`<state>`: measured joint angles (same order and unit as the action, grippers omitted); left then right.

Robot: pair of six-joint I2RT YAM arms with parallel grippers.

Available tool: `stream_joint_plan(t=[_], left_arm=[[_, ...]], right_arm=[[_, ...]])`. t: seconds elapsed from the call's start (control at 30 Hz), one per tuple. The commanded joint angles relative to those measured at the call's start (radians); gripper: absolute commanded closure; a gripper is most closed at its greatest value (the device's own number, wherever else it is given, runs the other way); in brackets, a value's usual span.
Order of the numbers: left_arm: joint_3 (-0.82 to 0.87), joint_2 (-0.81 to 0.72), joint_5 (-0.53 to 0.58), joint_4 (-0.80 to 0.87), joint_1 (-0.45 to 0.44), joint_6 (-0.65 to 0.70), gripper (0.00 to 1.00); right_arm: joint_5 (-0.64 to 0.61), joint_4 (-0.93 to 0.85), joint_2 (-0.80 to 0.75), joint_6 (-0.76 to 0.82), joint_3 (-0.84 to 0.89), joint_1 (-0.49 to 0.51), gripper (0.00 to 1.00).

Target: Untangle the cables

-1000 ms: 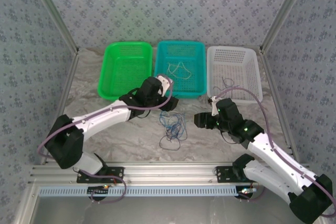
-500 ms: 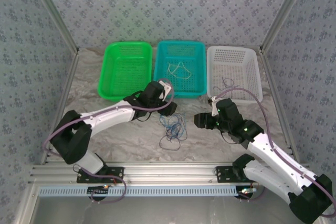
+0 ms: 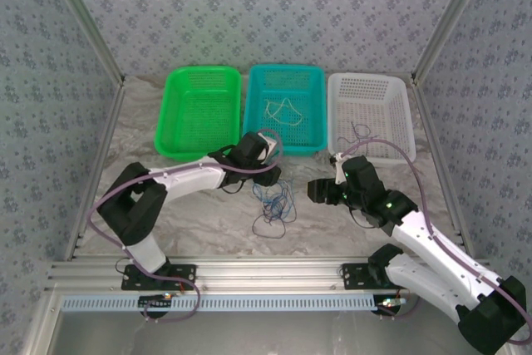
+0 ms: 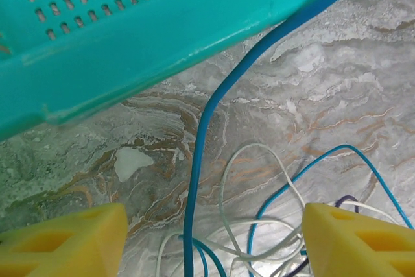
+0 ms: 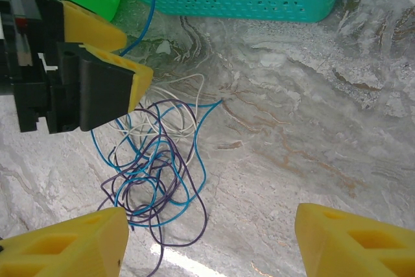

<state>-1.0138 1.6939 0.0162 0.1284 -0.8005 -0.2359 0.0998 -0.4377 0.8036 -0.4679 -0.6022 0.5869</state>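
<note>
The cables (image 3: 273, 201) lie in a loose tangle of blue, white and dark purple loops on the marble tabletop. My left gripper (image 3: 266, 174) hovers at the tangle's far edge, open. In the left wrist view one blue cable (image 4: 200, 160) runs up between the yellow fingertips (image 4: 65, 238) toward the teal basket (image 4: 162, 43), with white loops (image 4: 224, 180) beside it; nothing is pinched. The right gripper (image 3: 320, 191) stands open to the right of the tangle. In the right wrist view the tangle (image 5: 155, 167) sits ahead and left of the right gripper (image 5: 211, 244), with the left gripper (image 5: 133, 56) behind it.
Three baskets line the back: green (image 3: 199, 143), teal (image 3: 312, 122) with a white cable (image 3: 281, 110) inside, and white (image 3: 399, 122) with a dark cable (image 3: 362, 132) inside. The teal basket's near wall is close above the left gripper. Bare tabletop stretches between the tangle and the front rail.
The left arm has stretched lower and swung its elbow right, bringing its gripper a little nearer the tangle. The right arm and the tangle have not moved.
</note>
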Motion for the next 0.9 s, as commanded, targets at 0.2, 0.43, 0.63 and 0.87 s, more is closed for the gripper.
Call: stream_joint_plan(t=[0.2,0.43,0.63,0.87], left_arm=[[0.049,-0.090,-0.015,-0.110,-0.018,-0.026,0.76],[0.093,-0.210,-0.029,-0.120,-0.057,-0.014,0.86],[0.124,-0.249,-0.038,-0.128,-0.059,-0.022,0.87],[0.075,-0.159,0.055,0.013,-0.059,-0.038,0.57]], right_arm=[[-0.016,-0.018,-0.011,-0.017,0.007,-0.005,0.29],[-0.016,0.054,0.009,-0.007,0.046,0.008,0.29],[-0.015,0.083,0.060,-0.008,0.048,0.019,0.29],[-0.019,0.087,0.068,-0.010,0.049,0.023,0.29]])
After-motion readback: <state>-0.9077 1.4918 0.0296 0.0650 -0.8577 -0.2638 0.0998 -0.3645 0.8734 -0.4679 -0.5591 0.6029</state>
